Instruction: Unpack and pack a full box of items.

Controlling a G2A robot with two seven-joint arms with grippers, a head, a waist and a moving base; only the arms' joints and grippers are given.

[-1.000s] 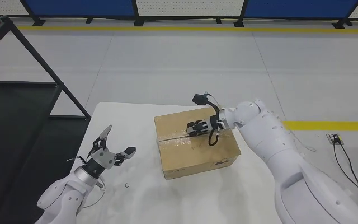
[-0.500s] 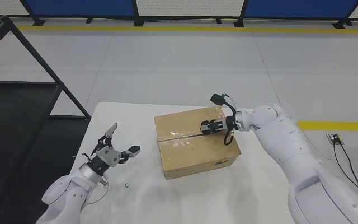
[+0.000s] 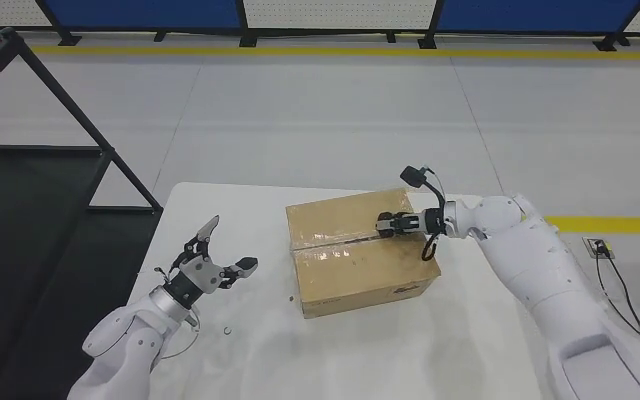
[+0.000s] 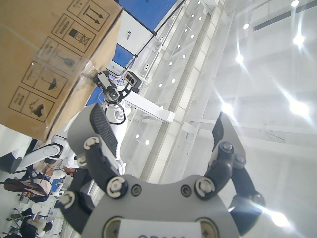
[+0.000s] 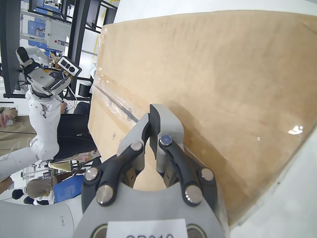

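Find the taped-shut cardboard box (image 3: pixel 360 262) on the white table (image 3: pixel 250 350), right of its middle. At the box top, by the tape seam, see the right gripper (image 3: pixel 383 224) clenched tight. Well apart to the box's left, see the left gripper (image 3: pixel 228 245) splayed wide.

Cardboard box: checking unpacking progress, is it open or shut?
Shut: the cardboard box has both top flaps lying flat, with clear tape along their seam.

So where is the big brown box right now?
In the top view the cardboard box sits on the white table, with the right gripper shut over its taped top and the left gripper open and apart on its other side.
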